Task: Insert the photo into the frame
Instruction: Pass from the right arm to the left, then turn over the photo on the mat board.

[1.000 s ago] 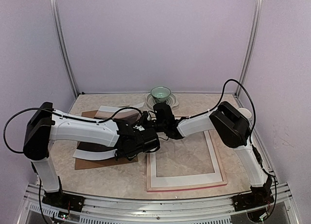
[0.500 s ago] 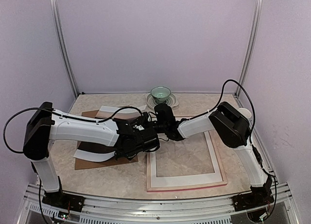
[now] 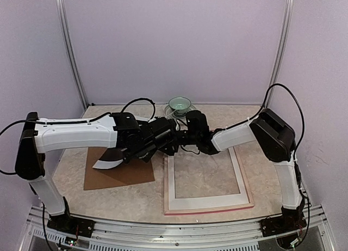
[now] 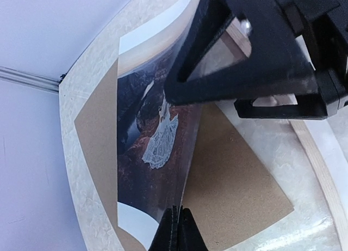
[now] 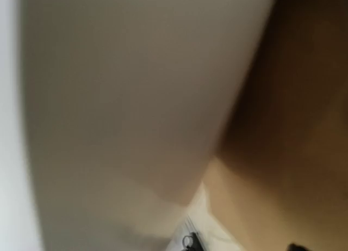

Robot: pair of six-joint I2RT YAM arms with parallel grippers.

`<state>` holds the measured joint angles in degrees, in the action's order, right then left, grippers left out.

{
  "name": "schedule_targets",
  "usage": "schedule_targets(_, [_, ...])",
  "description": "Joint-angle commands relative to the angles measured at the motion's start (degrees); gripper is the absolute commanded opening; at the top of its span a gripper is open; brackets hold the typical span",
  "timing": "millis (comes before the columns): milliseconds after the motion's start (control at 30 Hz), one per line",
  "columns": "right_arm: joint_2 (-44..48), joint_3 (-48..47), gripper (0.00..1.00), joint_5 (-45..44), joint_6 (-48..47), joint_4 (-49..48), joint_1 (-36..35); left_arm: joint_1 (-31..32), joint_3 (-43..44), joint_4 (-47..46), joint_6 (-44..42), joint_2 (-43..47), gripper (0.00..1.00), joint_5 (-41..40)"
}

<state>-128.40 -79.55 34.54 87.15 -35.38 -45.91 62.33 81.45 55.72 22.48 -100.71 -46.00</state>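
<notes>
Clamping one edge of the dark rectangular photo of a white-dressed figure (image 4: 157, 136), the left gripper (image 4: 176, 233) is fully closed, holding it lifted and bowed, long axis toward 8 o'clock over the brown cardboard backing board (image 3: 122, 175). The right gripper (image 3: 186, 136) sits just beside the left one, opening unreadable. The thin pink-rimmed frame (image 3: 209, 209) lies flat at 5 o'clock.

Left arm (image 3: 76, 132) and right arm (image 3: 236, 135) carried white moulded link shells joined by black joint housings, the largest a boxy black block on each. Thin black cables (image 3: 138, 101) looped free of both arms. Left gripper's fingers (image 4: 188, 237) were slim and matte black. Right gripper's fingers (image 4: 255, 60) were black open triangular frames fastened with silver screws (image 4: 244, 26).
</notes>
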Motion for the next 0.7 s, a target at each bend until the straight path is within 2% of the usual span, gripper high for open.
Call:
schedule_targets(0, [7.0, 3.6, 0.99, 0.9, -3.5, -2.0, 1.7, -0.2, 4.8, 2.2, -0.9, 3.8, 0.02, -0.3])
schedule_targets(200, [14.4, 9.4, 0.99, 0.6, -7.1, -1.3, 4.2, -0.1, 11.9, 2.8, -2.4, 6.0, 0.02, 3.2])
schedule_targets(433, [24.8, 13.9, 0.99, -1.6, -16.8, 7.1, 7.6, 0.1, 21.2, 2.6, -3.9, 6.8, 0.03, 7.2])
schedule_targets(667, [36.1, 23.4, 0.99, -10.2, -20.6, 13.2, 12.8, 0.2, 27.0, -1.4, -4.0, 6.9, 0.03, 16.3])
